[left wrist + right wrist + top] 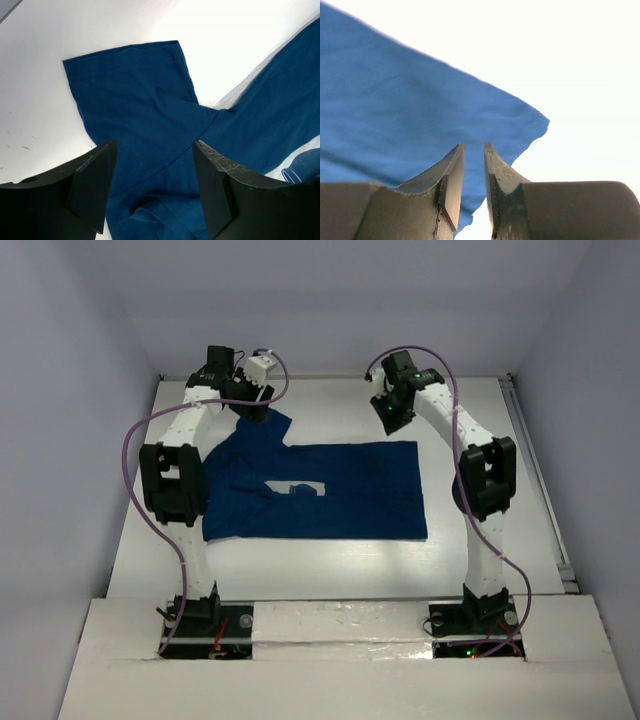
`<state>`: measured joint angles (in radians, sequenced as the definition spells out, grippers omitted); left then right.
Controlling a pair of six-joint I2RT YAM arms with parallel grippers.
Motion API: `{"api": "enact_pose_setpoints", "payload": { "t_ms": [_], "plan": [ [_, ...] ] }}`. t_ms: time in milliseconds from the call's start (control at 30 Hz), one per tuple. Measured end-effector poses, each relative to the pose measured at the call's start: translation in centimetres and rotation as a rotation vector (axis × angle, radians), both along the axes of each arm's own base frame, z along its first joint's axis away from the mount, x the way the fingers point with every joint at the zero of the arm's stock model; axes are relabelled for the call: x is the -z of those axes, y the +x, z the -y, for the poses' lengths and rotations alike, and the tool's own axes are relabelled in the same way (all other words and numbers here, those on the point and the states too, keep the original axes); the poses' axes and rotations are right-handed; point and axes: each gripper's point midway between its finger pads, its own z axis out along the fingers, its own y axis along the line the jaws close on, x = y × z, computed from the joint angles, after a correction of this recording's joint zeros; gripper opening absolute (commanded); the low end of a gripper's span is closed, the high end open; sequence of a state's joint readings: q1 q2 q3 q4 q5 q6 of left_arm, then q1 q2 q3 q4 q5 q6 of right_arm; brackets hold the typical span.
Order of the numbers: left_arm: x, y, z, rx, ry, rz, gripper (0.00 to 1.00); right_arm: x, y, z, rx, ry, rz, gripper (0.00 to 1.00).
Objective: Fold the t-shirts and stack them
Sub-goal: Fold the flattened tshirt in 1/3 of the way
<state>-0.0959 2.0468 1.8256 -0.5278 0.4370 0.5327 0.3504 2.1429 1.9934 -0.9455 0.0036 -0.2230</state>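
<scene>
Plainly, the job looks to be at its opening stage. On the white tabletop (pixel 330 570), beyond the arm bases, a single dark navy-blue short-sleeved cloth t-shirt (pixel 350 505) lies spread across the middle. It is chest side up, with its hem toward the right arm and its shoulders toward the left. Its near long edge runs fairly straight, and the small white printed graphic (pixel 298 487) faces upward at mid-chest. The body reads as one flat layer. The shoulder end under the left arm is rumpled, and I cannot tell whether the near sleeve is tucked in.

Farther back, one sleeve (pixel 125 95) juts out flat past the far edge. The left hand (pixel 155 145) hangs over it with its fingers spread wide and nothing between them. At the far right, the right hand (pixel 473 146) sits just above the far hem corner (pixel 540 122). Its fingers are parted by a narrow slot that pinches no cloth.

As a judgement, no clear fold has been made, and no second shirt or folded pile is in sight. The sleeves, the lengthwise folds, the crosswise fold and any stacking all appear to be left to do.
</scene>
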Motion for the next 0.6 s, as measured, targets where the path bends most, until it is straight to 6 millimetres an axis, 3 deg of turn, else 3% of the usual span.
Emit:
{"api": "enact_pose_setpoints", "payload": {
  "t_ms": [100,233,333,400,600],
  "plan": [
    [0.0,0.0,0.0,0.002,0.0,0.0,0.59,0.2,2.5,2.2,0.059,-0.031,0.02,0.29],
    [0.1,-0.2,0.0,0.004,-0.001,-0.007,0.59,3.6,4.5,5.6,0.128,-0.077,-0.048,0.33],
    [0.1,-0.3,0.1,0.005,-0.003,-0.014,0.59,6.4,4.1,7.8,0.162,-0.112,-0.129,0.45],
    [0.1,-0.3,0.1,0.006,-0.004,-0.013,0.59,7.5,3.2,8.9,0.174,-0.137,-0.18,0.46],
    [-0.1,-0.3,0.3,0.014,-0.014,-0.012,0.59,7.4,2.6,9.3,0.158,-0.161,-0.204,0.46]
  ]
}}
